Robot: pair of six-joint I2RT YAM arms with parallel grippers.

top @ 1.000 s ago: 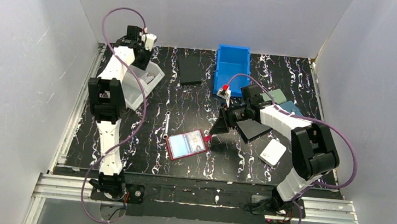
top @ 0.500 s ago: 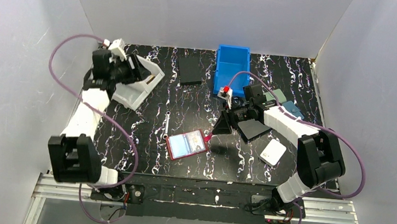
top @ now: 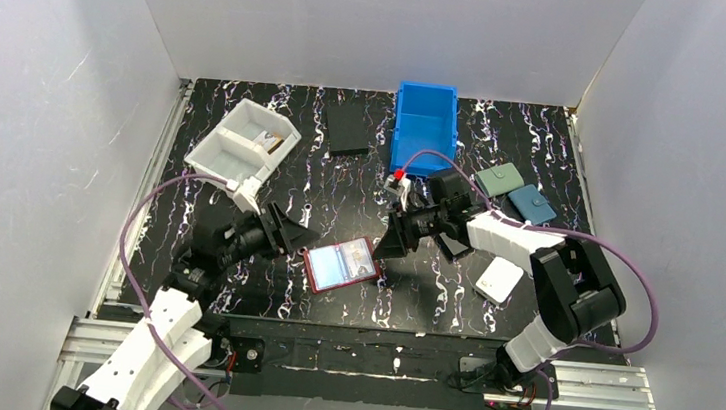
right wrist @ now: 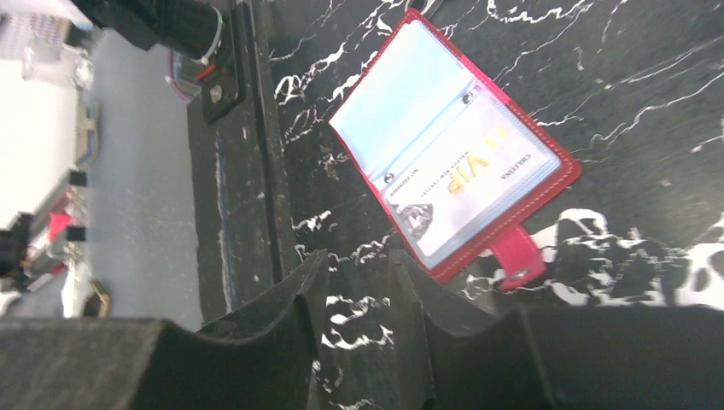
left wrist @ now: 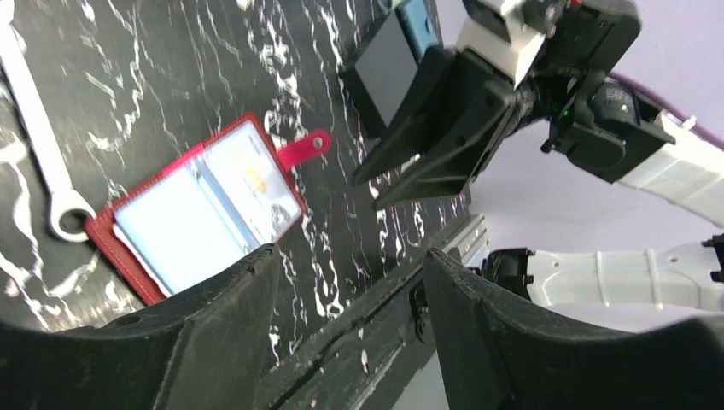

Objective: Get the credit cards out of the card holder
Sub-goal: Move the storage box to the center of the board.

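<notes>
Card holder (top: 340, 264) lay open on the desk (top: 430, 302), just right of the left end effector (left wrist: 350, 256) and just left of the right end effector (right wrist: 359, 256). Left jaws stood wide and right jaws narrowly parted, both empty. The pocketed card (right wrist: 478, 175) was probably light, stiff and slick, and best pinched at its pocket-mouth edge with the holder pinned. A second earlier the left arm had been at the tray (top: 229, 147); the holder had not moved.

A wrench (top: 306, 222) touches the card holder's (top: 340, 264) left corner. The left gripper (top: 304, 233) crowds that side, the right gripper (top: 379, 250) the tab side. Its near edge faces bare tabletop (top: 354, 307).
</notes>
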